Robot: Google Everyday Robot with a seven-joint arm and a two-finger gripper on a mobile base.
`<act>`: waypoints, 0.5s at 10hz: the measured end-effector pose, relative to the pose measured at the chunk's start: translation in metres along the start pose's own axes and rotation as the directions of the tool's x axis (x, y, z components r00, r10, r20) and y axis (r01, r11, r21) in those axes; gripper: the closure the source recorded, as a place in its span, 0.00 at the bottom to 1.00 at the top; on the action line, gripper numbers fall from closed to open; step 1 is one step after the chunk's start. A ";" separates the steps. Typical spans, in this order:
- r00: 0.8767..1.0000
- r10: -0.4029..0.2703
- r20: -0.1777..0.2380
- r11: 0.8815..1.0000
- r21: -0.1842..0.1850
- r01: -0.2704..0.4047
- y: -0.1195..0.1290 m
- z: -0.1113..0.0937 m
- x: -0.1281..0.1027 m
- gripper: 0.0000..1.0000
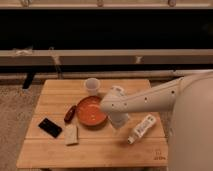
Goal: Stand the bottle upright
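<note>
**Q:** Where is the bottle [141, 128], and how does it lie?

**A:** It lies on its side on the desk [100, 152], to the right of the orange bowl [87, 112]. It is slanted, with the cap end toward the front edge. It is not upright, so the task is not yet done.

**Q:** Where is the gripper [119, 121]?

**A:** It hangs below the wrist, low over the desk. It sits between the bowl's right rim and the bottle, just beside the bottle. Whether it is spread or pressed together cannot be told. No hold on the bottle is visible.

**Q:** Why is it placed there?

**A:** Judgement: this puts the gripper next to the bottle, ready for a grasp along its slim body. The bowl is close and could be nudged. The cup [92, 86] and the packet [71, 134] lie well apart and should not interfere.
</note>
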 end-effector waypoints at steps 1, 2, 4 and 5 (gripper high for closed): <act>1.000 0.004 -0.018 1.000 0.013 -0.003 -0.004 0.007 0.008 0.20; 0.999 -0.003 -0.034 0.999 0.032 0.004 -0.006 0.013 0.014 0.20; 0.998 -0.006 -0.059 0.997 0.076 0.010 -0.016 0.020 0.026 0.20; 0.998 -0.009 -0.066 0.996 0.093 0.015 -0.019 0.019 0.031 0.20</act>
